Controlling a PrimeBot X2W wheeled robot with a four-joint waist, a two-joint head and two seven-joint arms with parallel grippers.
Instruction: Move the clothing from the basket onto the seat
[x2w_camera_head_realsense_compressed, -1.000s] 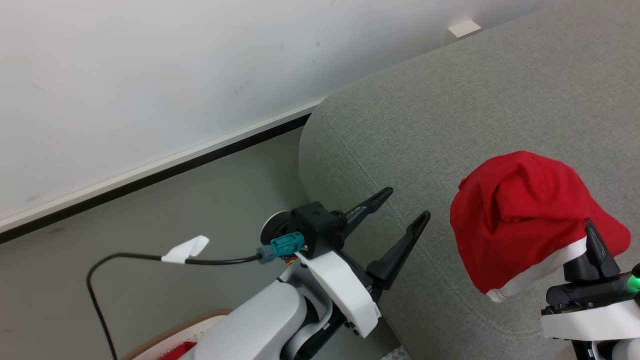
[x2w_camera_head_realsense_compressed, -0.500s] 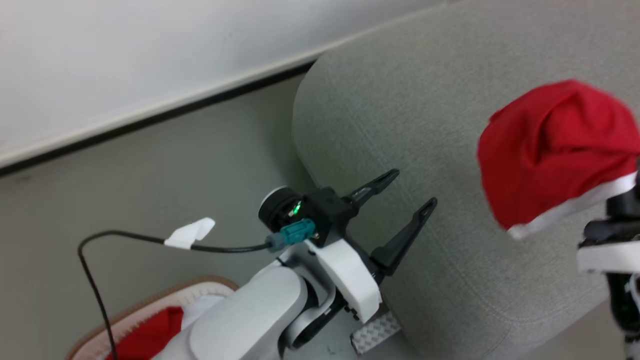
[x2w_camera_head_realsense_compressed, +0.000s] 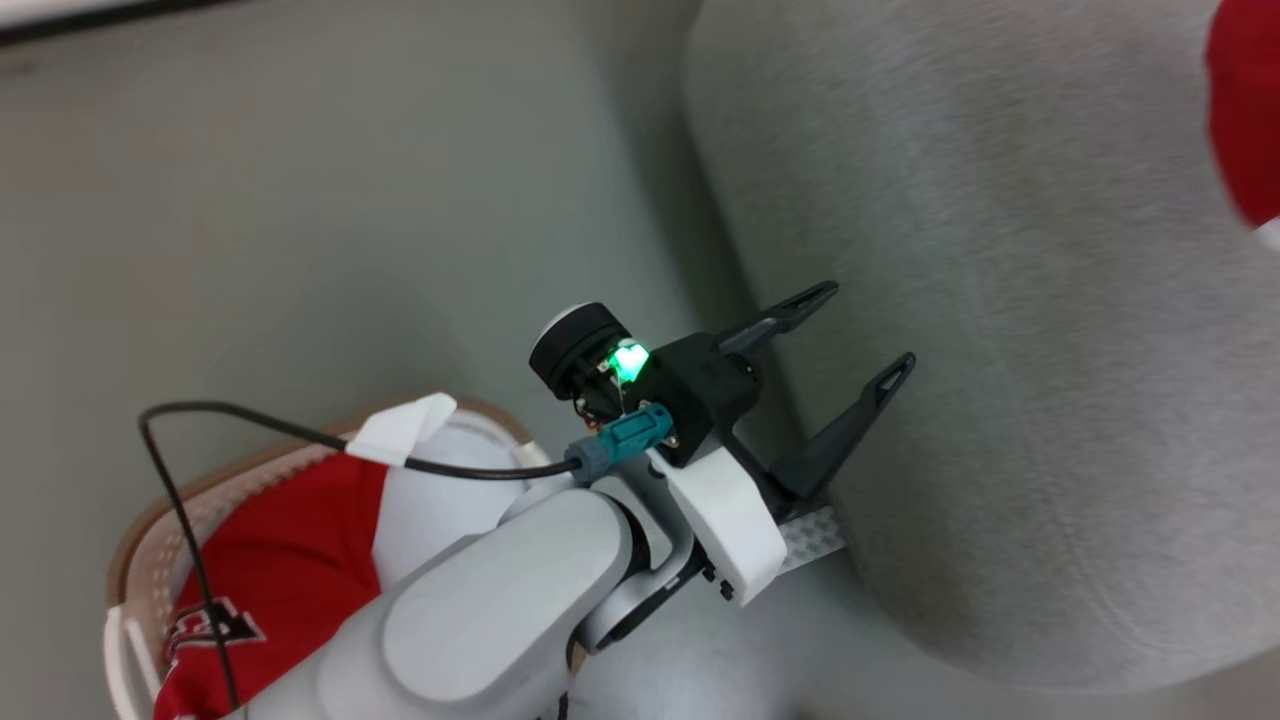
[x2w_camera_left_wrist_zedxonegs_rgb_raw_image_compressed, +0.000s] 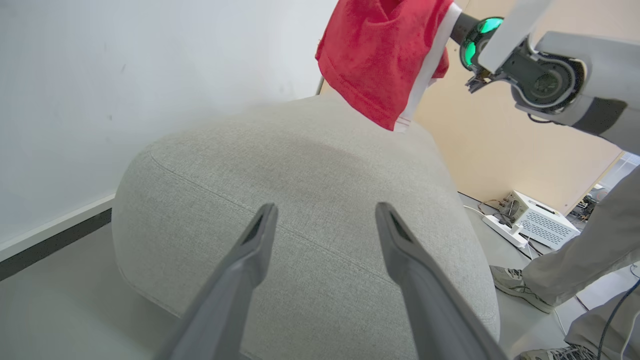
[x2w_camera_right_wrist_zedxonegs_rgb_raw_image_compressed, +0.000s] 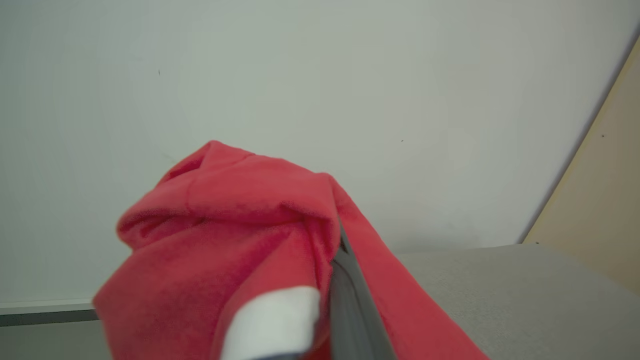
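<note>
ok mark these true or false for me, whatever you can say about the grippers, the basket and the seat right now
1. The right gripper is shut on a red garment with a white band. True.
2. The left gripper holds a garment. False: its jaws stand open and empty, beside the seat.
3. The basket is empty. False: red clothing lies in it.
4. The red garment lies spread flat on the seat. False: it hangs bunched from the right gripper.
5. A person's shoe is on the floor next to the seat. True.
</note>
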